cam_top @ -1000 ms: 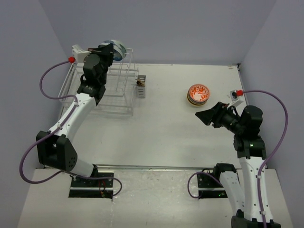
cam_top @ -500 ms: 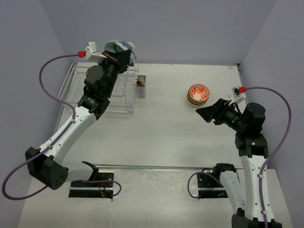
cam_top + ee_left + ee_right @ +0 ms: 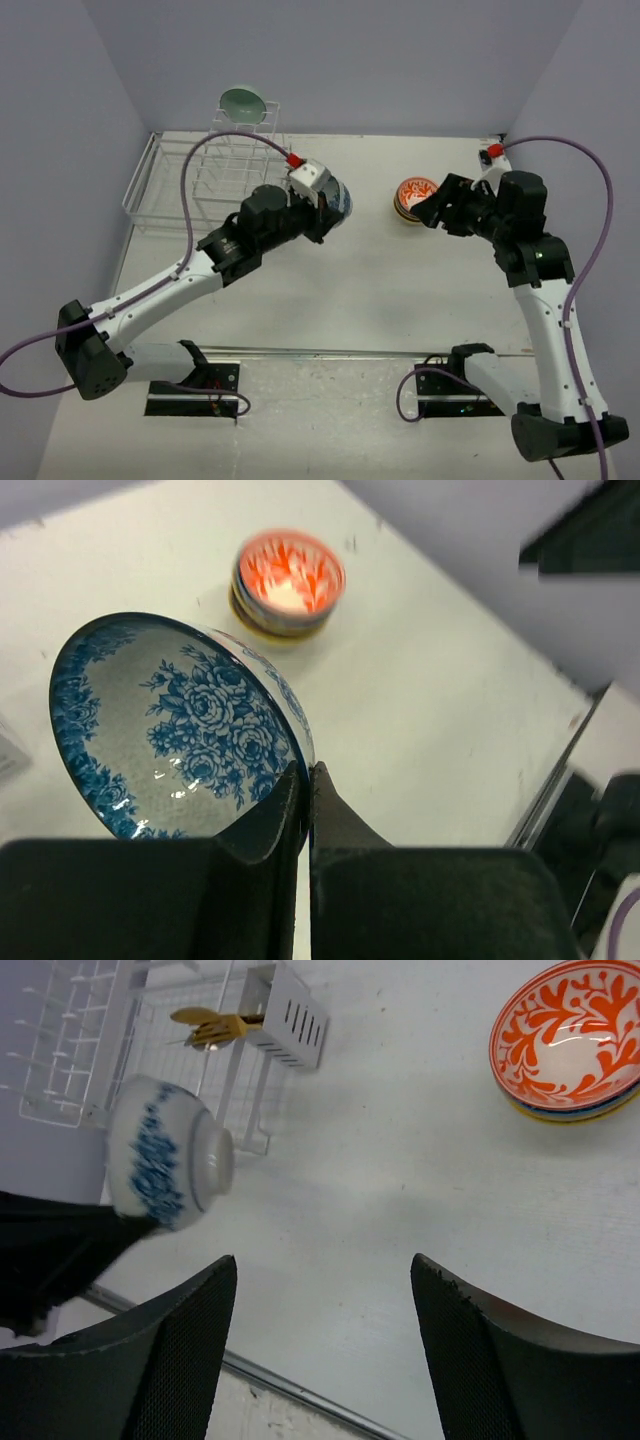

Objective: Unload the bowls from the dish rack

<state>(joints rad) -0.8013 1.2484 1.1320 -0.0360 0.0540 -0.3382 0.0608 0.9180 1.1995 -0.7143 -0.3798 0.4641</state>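
Note:
My left gripper (image 3: 305, 770) is shut on the rim of a blue-patterned bowl (image 3: 180, 720), one finger inside and one outside. It holds that bowl (image 3: 340, 200) tilted above the middle of the table, right of the white wire dish rack (image 3: 200, 180). A pale green bowl (image 3: 243, 103) stands on edge in the rack's tall frame. An orange-red bowl (image 3: 413, 193) tops a short stack at the right. Beside that stack hovers my right gripper (image 3: 432, 210), which is open (image 3: 322, 1265) with nothing between its fingers. The held bowl (image 3: 165, 1165) shows at the left of the right wrist view.
The grey cutlery cup (image 3: 290, 1015) hangs on the rack's right side with wooden utensils (image 3: 205, 1028) in it. A metal strip (image 3: 300, 1390) marks the table's front edge. The orange-red bowl (image 3: 570, 1035) sits on a yellow-rimmed one.
My left arm has swung from the rack's top out over the table middle, carrying the blue-patterned bowl. My right arm has risen and moved back beside the stack, its jaws widening.

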